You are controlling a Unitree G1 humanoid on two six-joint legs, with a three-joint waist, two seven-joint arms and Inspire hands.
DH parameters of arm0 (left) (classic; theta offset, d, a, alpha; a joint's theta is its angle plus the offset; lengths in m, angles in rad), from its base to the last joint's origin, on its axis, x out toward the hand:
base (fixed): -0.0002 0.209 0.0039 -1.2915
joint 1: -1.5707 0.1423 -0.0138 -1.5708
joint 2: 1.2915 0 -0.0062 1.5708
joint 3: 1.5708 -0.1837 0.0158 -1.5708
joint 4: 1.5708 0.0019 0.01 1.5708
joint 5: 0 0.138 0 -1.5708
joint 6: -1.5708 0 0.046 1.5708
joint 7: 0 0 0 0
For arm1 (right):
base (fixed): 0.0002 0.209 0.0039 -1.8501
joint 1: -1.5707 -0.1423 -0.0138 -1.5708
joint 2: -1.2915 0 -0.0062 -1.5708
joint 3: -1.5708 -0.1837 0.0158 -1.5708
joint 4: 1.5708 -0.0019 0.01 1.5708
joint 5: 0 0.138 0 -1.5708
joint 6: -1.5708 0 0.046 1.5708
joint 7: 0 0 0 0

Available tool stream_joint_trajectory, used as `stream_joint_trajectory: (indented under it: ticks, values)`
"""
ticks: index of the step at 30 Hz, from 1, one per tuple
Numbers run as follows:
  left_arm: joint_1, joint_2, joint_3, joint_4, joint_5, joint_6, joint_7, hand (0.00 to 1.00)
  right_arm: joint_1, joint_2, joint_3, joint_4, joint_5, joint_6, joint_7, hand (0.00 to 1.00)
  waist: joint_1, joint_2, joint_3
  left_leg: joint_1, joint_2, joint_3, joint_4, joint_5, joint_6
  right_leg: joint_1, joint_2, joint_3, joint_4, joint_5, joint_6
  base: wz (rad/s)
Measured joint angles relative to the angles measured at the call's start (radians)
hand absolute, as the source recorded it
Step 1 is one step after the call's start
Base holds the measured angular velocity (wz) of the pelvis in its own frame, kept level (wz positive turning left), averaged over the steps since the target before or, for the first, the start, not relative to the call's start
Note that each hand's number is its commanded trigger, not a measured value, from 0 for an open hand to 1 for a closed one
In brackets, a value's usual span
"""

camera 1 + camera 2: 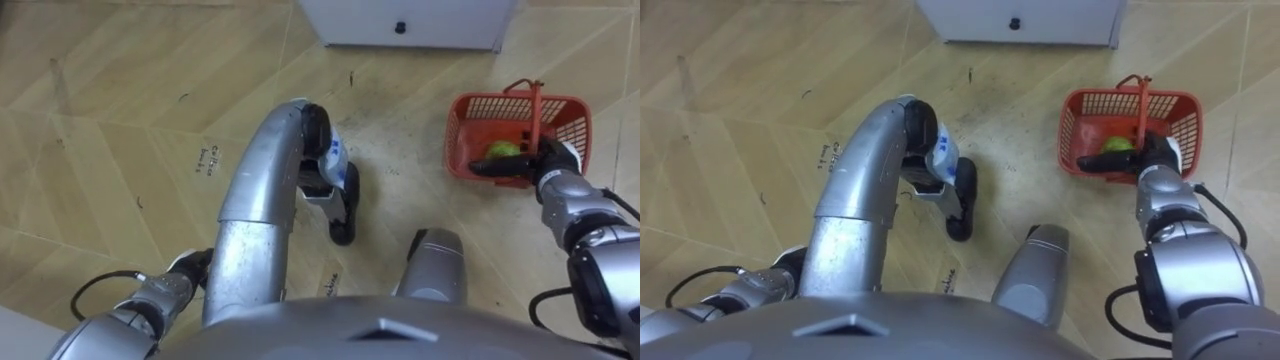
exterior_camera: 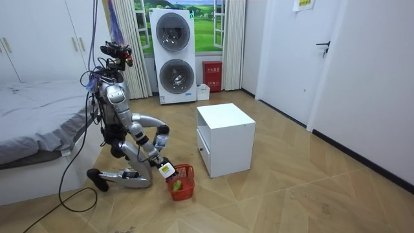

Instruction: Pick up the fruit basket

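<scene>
A red plastic fruit basket (image 1: pixel 470 125) stands on the wooden floor to my front right, its thin handle (image 1: pixel 536 110) upright. A green fruit (image 1: pixel 503 150) lies inside it. My right hand (image 1: pixel 552 162) is at the basket's near rim by the foot of the handle, and its dark fingers (image 1: pixel 495 168) stretch straight across the basket's near side, just in front of the fruit. My left hand (image 1: pixel 188 264) hangs low at the left, half hidden behind my thigh. The room view shows me kneeling on the floor with the basket (image 2: pixel 183 182) in front of my knees.
A white cabinet (image 1: pixel 405 22) with a dark drawer knob stands just beyond the basket; in the room view this cabinet (image 2: pixel 226 137) is to the basket's right. A bed (image 2: pixel 32 110) is on the room view's left, and stacked washing machines (image 2: pixel 174 55) stand at the back wall.
</scene>
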Motion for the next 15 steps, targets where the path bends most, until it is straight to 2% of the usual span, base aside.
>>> stream_joint_trajectory:
  ticks: [3, 15]
  values:
    - [-0.001, 0.0, 0.0, 0.001, 0.0, 0.0, -0.001, 0.0, 0.0, 0.006, 0.013, 0.003, -0.021, 0.002, 0.002, 1.0, 0.0, -0.001, 0.0004, -0.011, 0.013, -0.002, 0.004, 0.003, 0.005, -0.007, 0.008, 0.0, 0.005, 0.0, -0.001, 0.0]
    - [0.0, 0.0, 0.0, 0.0, 0.0, 0.0, -0.004, 0.0, -0.009, 0.008, 0.015, -0.007, -0.016, 0.002, 0.001, 1.0, 0.001, -0.008, 0.0045, -0.012, 0.013, -0.006, 0.008, 0.003, 0.005, -0.003, 0.013, -0.003, 0.006, 0.0, -0.001, 0.0]
